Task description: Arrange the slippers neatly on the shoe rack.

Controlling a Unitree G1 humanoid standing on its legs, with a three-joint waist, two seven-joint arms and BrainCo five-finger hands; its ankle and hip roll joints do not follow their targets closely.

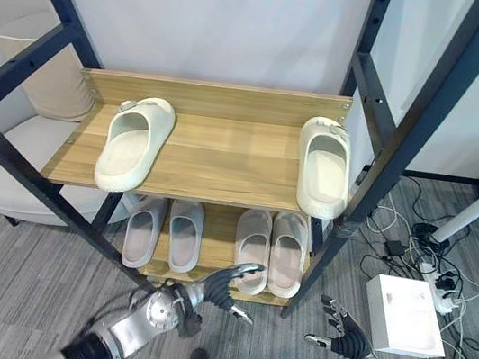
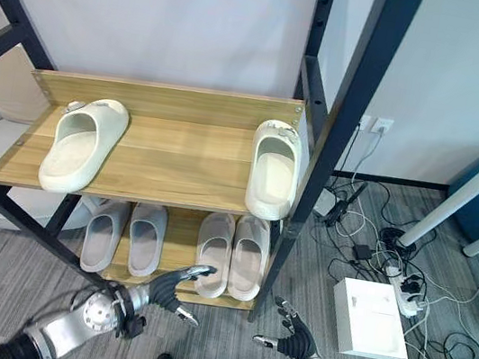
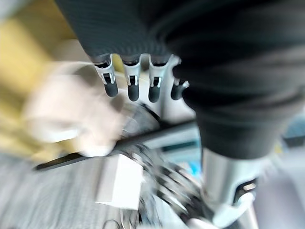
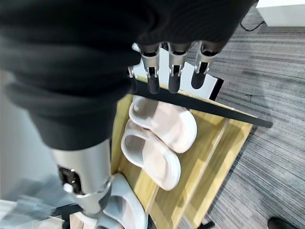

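Observation:
Two cream slippers lie far apart on the top shelf (image 1: 214,166) of the wooden shoe rack: one slipper (image 1: 134,142) at the left, the other slipper (image 1: 324,166) at the right edge. On the bottom shelf stand a grey pair (image 1: 164,232) and a pinkish pair (image 1: 270,250), side by side. My left hand (image 1: 221,286) hovers low in front of the bottom shelf, fingers relaxed and holding nothing. My right hand (image 1: 343,335) hangs above the floor right of the rack, fingers spread. The pinkish pair (image 4: 157,138) shows past my right hand's fingers (image 4: 172,71).
Dark metal frame posts (image 1: 417,126) cross in front of the rack on both sides. A white box (image 1: 403,315) and a tangle of cables with a power strip (image 1: 437,284) lie on the floor at the right. A pale chair (image 1: 7,152) stands left of the rack.

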